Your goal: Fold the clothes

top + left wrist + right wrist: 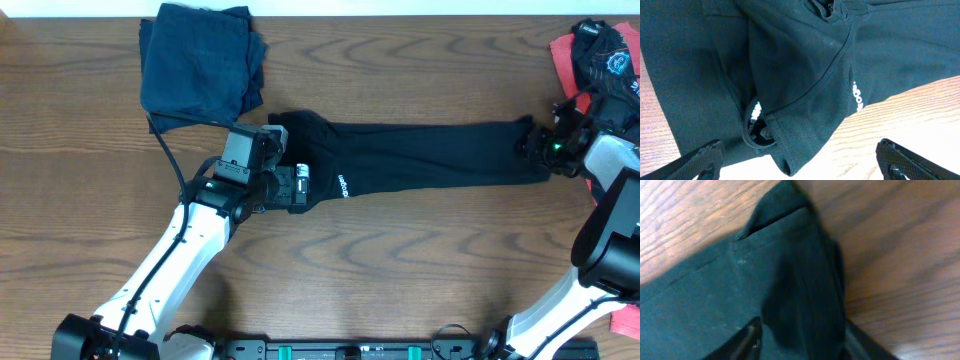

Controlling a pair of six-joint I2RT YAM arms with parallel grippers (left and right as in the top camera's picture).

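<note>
Hovering released, jaws wide apart, left gripper (800,159) just over collar end of long black soft-fabric T-shirt with small white lettering (420,155). Straddling opposite hem end with right gripper (802,342), bunched fabric sitting between fingers; clenched or not, cannot tell. Lying stretched as narrow band across middle of brown wood-grain table (400,280), apparently folded lengthwise. Sitting at far left, folded dark navy cloth pile (195,65); at far right, crumpled coral-red and black garment (600,50). Judging step: pulling band's right end outward to straighten it. Needing next: firm pinch on an end, then pulling it outward, away from the other.
</note>
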